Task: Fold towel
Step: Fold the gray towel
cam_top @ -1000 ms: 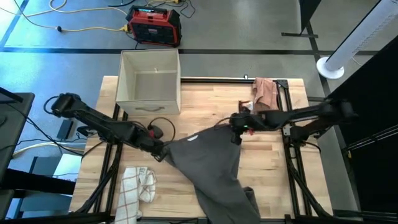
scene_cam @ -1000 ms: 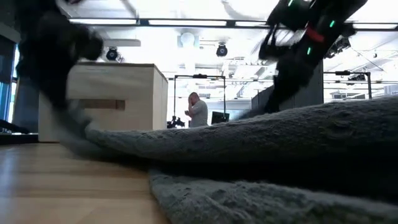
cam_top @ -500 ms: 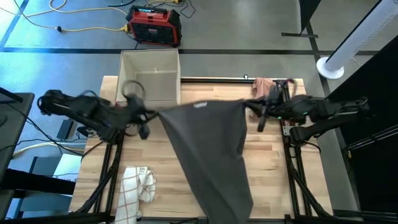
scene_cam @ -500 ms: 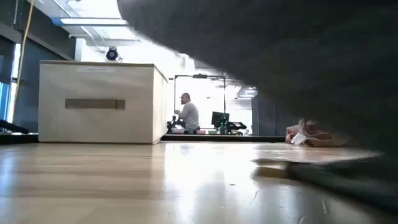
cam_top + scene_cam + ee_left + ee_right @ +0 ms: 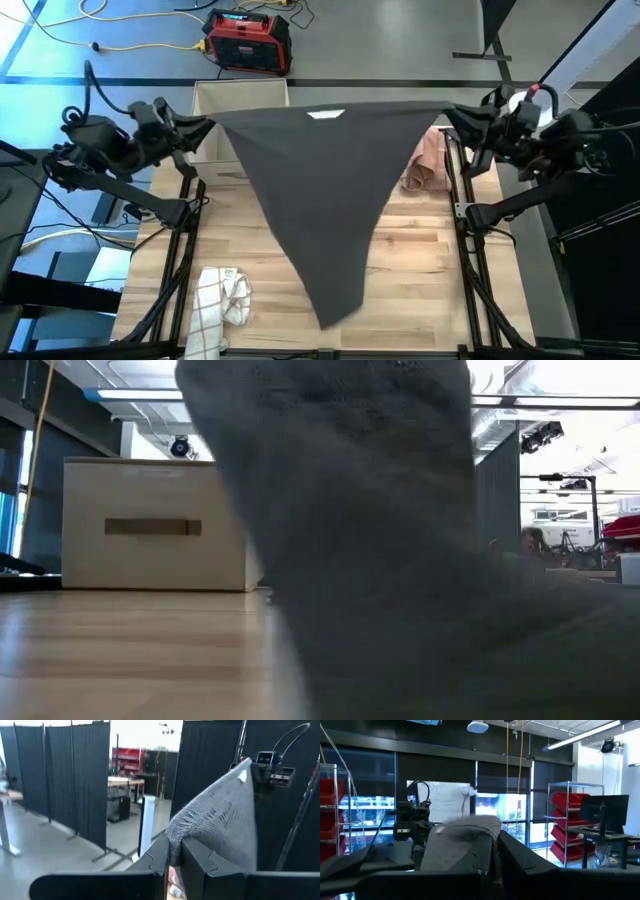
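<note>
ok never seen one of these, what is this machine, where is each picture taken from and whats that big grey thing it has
It is a two-armed robot at a wooden table. One picture looks straight down from above, one looks level across the tabletop, and two come from cameras on the arms' wrists.

The grey thing is a towel. The left gripper pinches one top corner and the right gripper pinches the other, so the cloth is stretched wide between them above the table's far edge and hangs down to a point. In the left wrist view you see that arm's dark fingers closed on the towel's edge.

On the table lie a white checked cloth near the front left and a pink cloth at the back right. A pale open box stands at the back left, partly behind the towel.
</note>
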Motion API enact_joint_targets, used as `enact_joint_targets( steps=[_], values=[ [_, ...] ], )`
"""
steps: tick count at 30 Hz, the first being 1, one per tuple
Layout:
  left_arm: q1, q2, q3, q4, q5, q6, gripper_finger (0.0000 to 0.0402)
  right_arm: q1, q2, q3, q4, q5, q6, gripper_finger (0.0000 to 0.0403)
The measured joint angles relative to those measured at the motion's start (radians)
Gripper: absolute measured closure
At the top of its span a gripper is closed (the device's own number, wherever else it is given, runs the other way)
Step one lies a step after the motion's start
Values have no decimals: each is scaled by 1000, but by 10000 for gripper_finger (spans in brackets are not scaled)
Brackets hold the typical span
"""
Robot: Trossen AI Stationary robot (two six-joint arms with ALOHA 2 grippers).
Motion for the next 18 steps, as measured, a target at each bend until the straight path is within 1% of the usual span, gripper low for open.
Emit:
enact_joint_targets(
  steps=[9,12,15,17,18],
  values=[
    [2,-30,-1,72,409,-54,383,0,24,14,-44,-376,308,395],
    [2,-16,-1,128,568,-66,383,15,59,15,-8,-572,419,395],
    [2,17,-1,221,710,-78,383,69,112,15,71,-732,454,392],
    [1,48,-1,286,785,-91,383,118,145,15,137,-796,448,389],
    [1,63,-1,318,817,-91,383,142,158,17,159,-808,434,389]
  ],
)
